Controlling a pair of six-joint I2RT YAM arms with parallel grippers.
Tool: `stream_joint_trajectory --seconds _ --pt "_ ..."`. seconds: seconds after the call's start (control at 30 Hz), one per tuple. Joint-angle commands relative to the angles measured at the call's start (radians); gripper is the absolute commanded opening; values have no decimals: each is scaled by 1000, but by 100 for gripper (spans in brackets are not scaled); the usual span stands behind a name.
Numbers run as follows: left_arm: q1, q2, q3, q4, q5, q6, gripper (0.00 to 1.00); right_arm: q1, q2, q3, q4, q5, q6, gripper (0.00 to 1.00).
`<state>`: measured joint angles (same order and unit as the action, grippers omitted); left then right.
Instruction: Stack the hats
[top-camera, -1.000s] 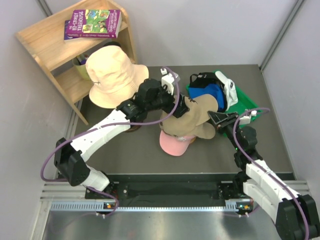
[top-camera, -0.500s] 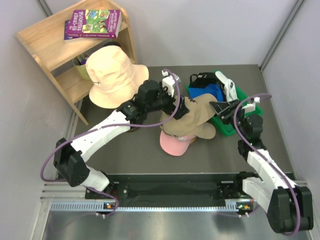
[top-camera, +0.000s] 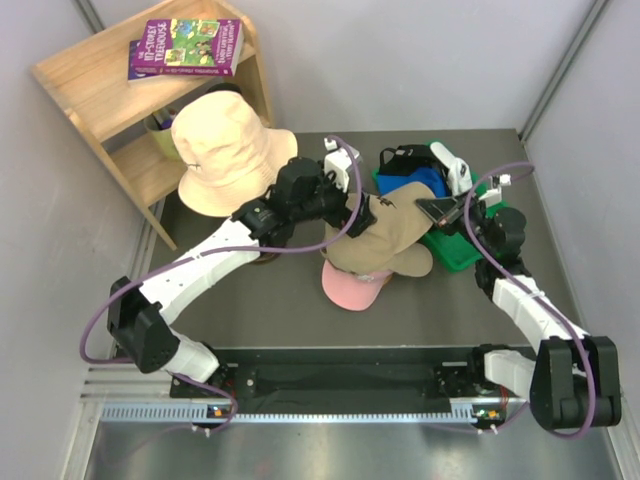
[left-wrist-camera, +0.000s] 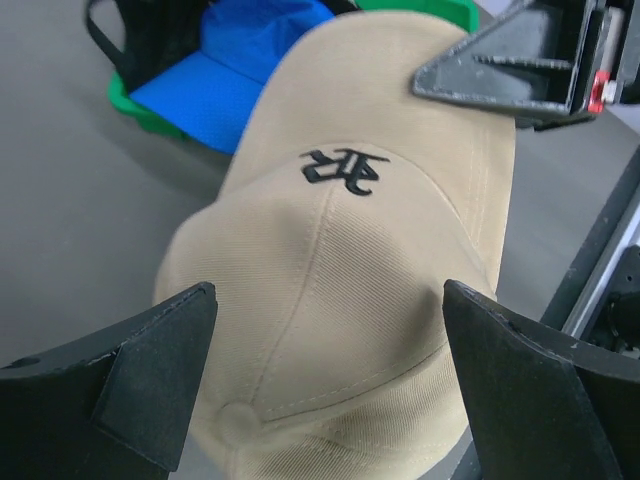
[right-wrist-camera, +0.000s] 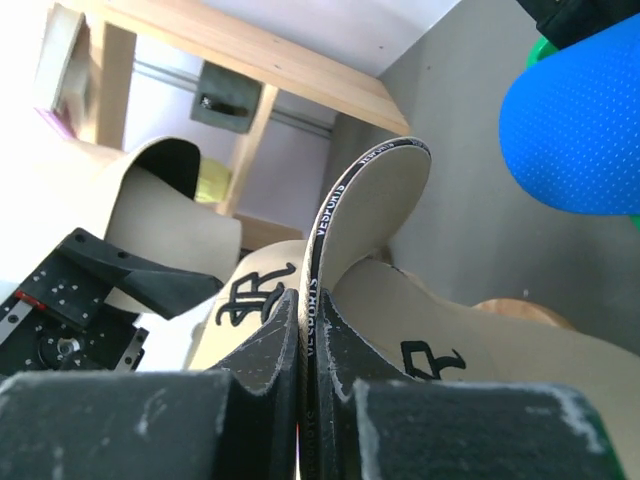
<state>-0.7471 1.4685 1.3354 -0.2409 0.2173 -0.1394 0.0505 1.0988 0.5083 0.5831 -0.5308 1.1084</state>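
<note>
left arm (top-camera: 215, 255): white-and-black jointed, stretched forward and to the right | left gripper (left-wrist-camera: 330, 350): black two-finger, jaws spread wide | right arm (top-camera: 520, 300): white-and-black jointed, elbow bent, reaching forward and left | right gripper (right-wrist-camera: 305, 325): black fingers pinched together on the brim of the khaki-tan fabric peaked cap (right-wrist-camera: 372, 225)

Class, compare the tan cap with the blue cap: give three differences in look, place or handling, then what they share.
Colour: the tan cap is khaki with a black logo; the blue cap is royal blue. Place: the tan cap lies over the pink cap; the blue cap sits in the green bin. Handling: the right gripper pinches the tan cap's brim; nothing grips the blue cap. Both are soft peaked caps.
</note>
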Motion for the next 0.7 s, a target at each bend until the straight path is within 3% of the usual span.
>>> stream_joint_trajectory --seconds 0.0,0.2,0.4,0.53,0.67 --pt "0 -28 105 -23 -64 3 99 -26 -34 -11 44 -15 82 0" --pt "0 -46 119 -38 -62 -25 99 -28 -36 44 -66 -31 107 0" --pt "0 -56 107 -44 -88 -34 99 -28 -48 25 -46 -37 148 0" --pt "2 -68 99 -66 -208 -66 99 -31 -76 -28 -85 -34 55 0" --pt "5 -102 91 -72 -312 -92 99 -40 -94 -161 3 -25 56 0"
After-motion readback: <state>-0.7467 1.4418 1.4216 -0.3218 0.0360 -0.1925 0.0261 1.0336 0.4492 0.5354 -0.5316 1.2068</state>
